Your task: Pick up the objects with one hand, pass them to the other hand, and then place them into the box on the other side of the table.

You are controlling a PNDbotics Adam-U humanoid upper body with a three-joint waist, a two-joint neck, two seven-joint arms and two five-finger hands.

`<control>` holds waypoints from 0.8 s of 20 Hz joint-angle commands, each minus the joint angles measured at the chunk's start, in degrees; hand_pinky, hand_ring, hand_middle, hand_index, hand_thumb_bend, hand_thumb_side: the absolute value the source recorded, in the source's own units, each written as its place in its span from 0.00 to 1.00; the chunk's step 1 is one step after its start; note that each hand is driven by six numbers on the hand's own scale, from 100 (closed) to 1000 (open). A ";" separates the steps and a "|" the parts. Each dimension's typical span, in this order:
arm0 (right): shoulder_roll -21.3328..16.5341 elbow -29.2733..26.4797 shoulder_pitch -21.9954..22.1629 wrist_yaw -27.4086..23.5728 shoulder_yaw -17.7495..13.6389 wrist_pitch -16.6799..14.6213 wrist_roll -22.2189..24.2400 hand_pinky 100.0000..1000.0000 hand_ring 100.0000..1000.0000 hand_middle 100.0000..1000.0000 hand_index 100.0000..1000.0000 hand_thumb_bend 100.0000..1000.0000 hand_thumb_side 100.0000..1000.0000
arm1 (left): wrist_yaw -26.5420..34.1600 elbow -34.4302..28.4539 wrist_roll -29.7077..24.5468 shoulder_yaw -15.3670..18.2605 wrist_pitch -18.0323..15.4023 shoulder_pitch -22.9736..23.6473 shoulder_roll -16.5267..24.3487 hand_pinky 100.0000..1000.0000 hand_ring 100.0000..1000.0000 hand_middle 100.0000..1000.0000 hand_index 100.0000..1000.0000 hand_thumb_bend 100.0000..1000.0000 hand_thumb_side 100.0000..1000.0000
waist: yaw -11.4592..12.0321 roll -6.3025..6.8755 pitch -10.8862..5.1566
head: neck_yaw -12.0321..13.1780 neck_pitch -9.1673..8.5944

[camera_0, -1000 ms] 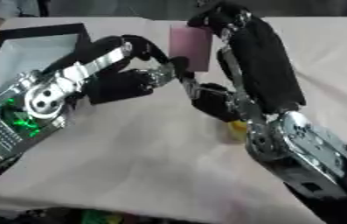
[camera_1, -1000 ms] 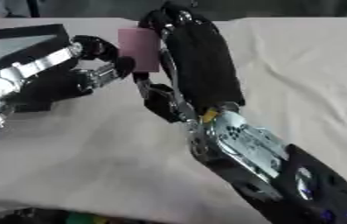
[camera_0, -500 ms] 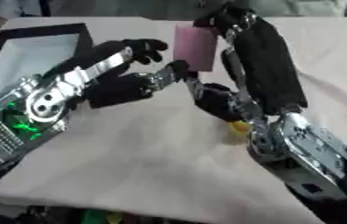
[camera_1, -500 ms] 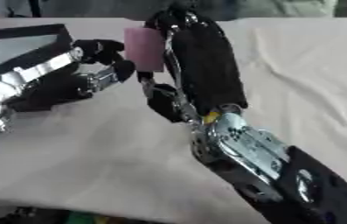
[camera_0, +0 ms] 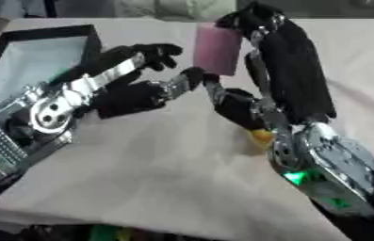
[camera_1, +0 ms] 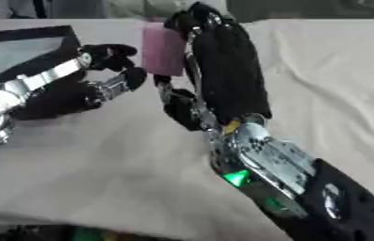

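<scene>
- The right hand (camera_0: 260,28) reaches far out over the table, forearm stretched away from the camera, fingers curled over the top of a pink block (camera_0: 217,49) and gripping it, so that the block hangs upright above the cloth.
- The left hand (camera_0: 136,89) is raised just left of the block, palm turned toward it, fingers spread apart and holding nothing; its upper fingertips (camera_0: 169,49) lie near the block's left edge, but whether they touch it cannot be told.
- The black-walled box (camera_0: 37,35) with a pale floor sits at the table's far left, behind the left forearm.
- No writing or label can be read on the block, the box or the arms.
- The left eye view shows a small yellow thing (camera_0: 262,136) beside the right wrist; the right eye view shows only a sliver of it, but more of the white tablecloth (camera_1: 330,70) to the right.
</scene>
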 commanded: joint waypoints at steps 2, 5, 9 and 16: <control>-0.34 -1.21 -0.82 -0.67 -0.14 -0.66 -0.69 0.71 0.61 0.49 0.40 0.00 0.00 | 0.54 -0.42 0.68 1.20 0.17 -1.14 0.84 1.00 0.91 0.82 0.98 0.25 0.94 | 0.05 0.79 -0.15 | 0.16 -0.79; -0.33 -1.21 -0.77 -0.97 -0.03 -0.89 -0.84 0.71 0.61 0.49 0.40 0.00 0.00 | 1.16 -0.42 0.94 1.25 0.13 -1.38 0.50 1.00 0.90 0.82 0.98 0.24 0.95 | 0.05 0.82 -0.10 | 0.15 -0.76; -0.35 -1.21 -0.77 -1.21 0.05 -1.17 -0.99 0.71 0.61 0.49 0.40 0.00 0.00 | 2.23 -0.42 1.05 1.23 -0.32 -1.56 0.26 1.00 0.90 0.82 0.98 0.23 0.96 | 0.09 0.87 -0.07 | 0.13 -0.73; -0.31 -1.21 -0.83 -1.65 0.22 -1.92 -1.39 0.71 0.61 0.49 0.40 0.00 0.00 | 2.97 -0.42 1.39 1.28 -0.47 -1.70 0.10 1.00 0.90 0.82 0.97 0.23 0.97 | 0.16 0.81 -0.05 | 0.26 -0.89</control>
